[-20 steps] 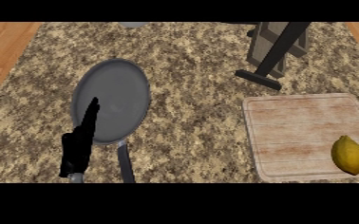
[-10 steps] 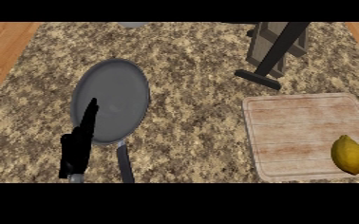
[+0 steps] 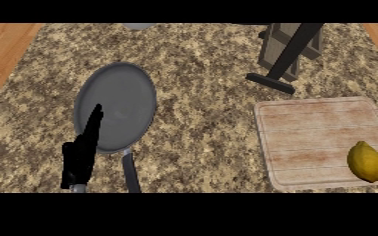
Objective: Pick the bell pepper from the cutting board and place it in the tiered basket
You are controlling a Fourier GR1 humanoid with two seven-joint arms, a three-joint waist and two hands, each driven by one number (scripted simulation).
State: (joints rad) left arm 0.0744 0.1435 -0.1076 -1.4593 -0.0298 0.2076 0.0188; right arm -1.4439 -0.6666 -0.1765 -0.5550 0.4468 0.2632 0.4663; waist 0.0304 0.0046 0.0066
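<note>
A round grey frying pan (image 3: pixel 117 105) lies at centre left; a pale wooden cutting board (image 3: pixel 314 140) lies lower right, a yellow bell pepper (image 3: pixel 363 161) on its right edge; a dark tiered basket stand (image 3: pixel 289 50) is upper right.

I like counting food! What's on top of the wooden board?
One yellow bell pepper sits on the cutting board, at its right edge. The frame cuts part of it off.

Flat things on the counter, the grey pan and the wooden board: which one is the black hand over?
The grey pan. The left hand points its straight fingers over the pan's lower rim, while the wooden cutting board, carrying a yellow fruit, lies far to the right.
</note>
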